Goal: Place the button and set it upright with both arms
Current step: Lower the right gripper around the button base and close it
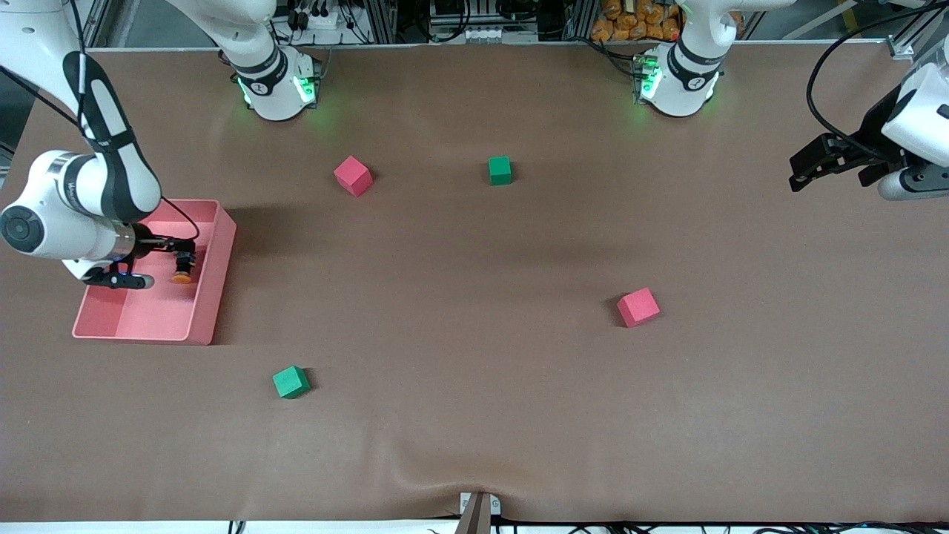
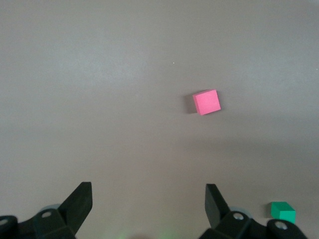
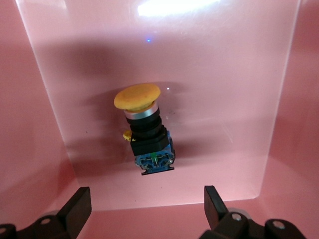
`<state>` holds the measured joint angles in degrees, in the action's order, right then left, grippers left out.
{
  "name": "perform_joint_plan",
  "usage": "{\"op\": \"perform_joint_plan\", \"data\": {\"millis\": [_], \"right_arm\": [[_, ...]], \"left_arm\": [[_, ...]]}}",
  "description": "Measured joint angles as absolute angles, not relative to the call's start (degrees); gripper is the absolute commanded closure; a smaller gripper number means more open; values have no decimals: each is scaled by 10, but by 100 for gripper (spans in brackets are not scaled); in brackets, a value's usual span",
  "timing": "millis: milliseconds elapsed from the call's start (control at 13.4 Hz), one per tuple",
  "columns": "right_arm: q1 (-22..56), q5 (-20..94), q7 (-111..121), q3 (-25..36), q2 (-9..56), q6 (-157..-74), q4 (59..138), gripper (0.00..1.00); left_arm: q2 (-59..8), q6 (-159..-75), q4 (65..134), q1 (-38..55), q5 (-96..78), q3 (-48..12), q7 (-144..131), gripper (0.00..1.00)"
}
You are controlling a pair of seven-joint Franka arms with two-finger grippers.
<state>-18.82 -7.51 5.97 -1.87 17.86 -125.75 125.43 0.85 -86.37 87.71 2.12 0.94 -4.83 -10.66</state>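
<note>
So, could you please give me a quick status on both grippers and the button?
Right gripper open over pink bin. Button lying in bin, unheld. Left gripper open, waiting over bare table. Nothing blocking.

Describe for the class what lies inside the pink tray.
Inside the pink tray lies the button, on its side, beneath the open right gripper. The arm covers part of the tray's floor.

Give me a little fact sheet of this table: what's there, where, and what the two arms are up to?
button: lying on its side in the pink tray
right gripper: open, over the button in the tray
left gripper: open, waiting above the left arm's end of the table
red cubes: two
green cubes: two
</note>
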Motion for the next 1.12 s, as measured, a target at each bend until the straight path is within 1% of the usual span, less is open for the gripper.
{"op": "perform_joint_plan", "data": {"millis": [298,521,670,893,1117], "right_arm": [[-188,-87,75,-18,179,-1298,1270,0],[-204,-90,137,-17,179,-1321,1275,0],[-218,-90,161,-17,179,-1323,1275,0],[-219,-90,164,-20,179,-1324,1275,0],[-219,-90,164,-24,184,-1341,1274,0]], "left_arm": [[8,-864,877,21,9,-48,-107,0],[8,-865,877,20,9,-48,-107,0],[8,-865,877,20,9,-48,-107,0],[8,-867,877,20,9,-48,-107,0],[8,-869,877,20,9,-48,-107,0]]}}
